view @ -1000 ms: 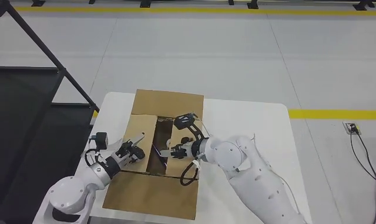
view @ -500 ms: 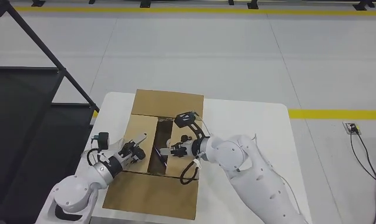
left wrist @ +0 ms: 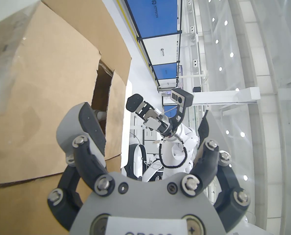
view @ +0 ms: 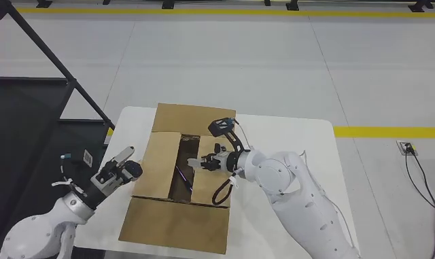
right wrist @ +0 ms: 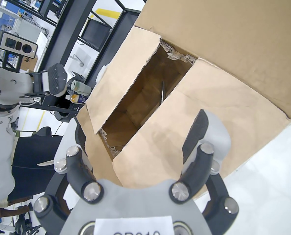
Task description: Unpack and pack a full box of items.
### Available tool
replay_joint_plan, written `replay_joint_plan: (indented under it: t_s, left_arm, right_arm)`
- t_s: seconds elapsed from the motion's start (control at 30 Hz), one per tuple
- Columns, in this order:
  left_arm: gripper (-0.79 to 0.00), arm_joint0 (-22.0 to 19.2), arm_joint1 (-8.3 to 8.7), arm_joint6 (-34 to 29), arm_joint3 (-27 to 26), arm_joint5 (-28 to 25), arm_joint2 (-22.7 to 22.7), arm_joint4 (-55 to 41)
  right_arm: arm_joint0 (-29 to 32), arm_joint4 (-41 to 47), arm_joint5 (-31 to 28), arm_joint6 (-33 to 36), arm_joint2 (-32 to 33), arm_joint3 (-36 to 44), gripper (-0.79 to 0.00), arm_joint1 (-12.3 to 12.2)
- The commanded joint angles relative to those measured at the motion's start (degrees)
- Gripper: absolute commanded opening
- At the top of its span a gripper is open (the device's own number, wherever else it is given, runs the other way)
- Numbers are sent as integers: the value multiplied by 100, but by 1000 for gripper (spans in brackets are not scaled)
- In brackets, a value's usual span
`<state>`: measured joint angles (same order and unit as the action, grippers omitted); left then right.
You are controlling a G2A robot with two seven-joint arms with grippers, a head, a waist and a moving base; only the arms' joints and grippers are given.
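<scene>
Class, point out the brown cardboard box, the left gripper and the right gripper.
Brown cardboard box [view: 194,117]: top view, far flap.
Left gripper [view: 128,162]: top view, midway between its fingertips.
Right gripper [view: 198,164]: top view, midway between its fingertips.

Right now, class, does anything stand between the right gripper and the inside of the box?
Yes. The near flap under the right gripper, whose fingers are open, and the opposite flap lie partly over the box, leaving only a narrow gap. A thin dark item shows inside it.
</scene>
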<state>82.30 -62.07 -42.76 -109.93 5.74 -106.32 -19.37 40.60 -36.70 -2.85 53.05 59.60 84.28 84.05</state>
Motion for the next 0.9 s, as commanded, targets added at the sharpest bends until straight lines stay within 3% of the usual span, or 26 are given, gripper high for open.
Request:
replay_joint_plan:
  t_s: [0.0, 0.13, 0.27, 0.6, 0.87]
  left_arm:
    - [0, 209, 25, -273, 51, -99, -373, -134]
    - [0, 566, 88, -916, 376, -283, -892, -130]
    - [0, 712, 166, -1605, 785, -510, -1042, 205]
    - [0, 706, 301, -2672, 1478, -1213, -581, 972]
    - [0, 711, 353, -3313, 1508, -1582, -387, 432]
  right_arm:
    - [1, 4, -3, -2, 0, -2, 0, 1]
    - [1, 4, -3, -2, 0, -2, 0, 1]
    - [109, 81, 69, -546, 124, -92, 0, -3]
    - [28, 25, 327, -2111, 532, -750, 0, -1]
    - [-124, 286, 526, -3277, 734, -1570, 0, 60]
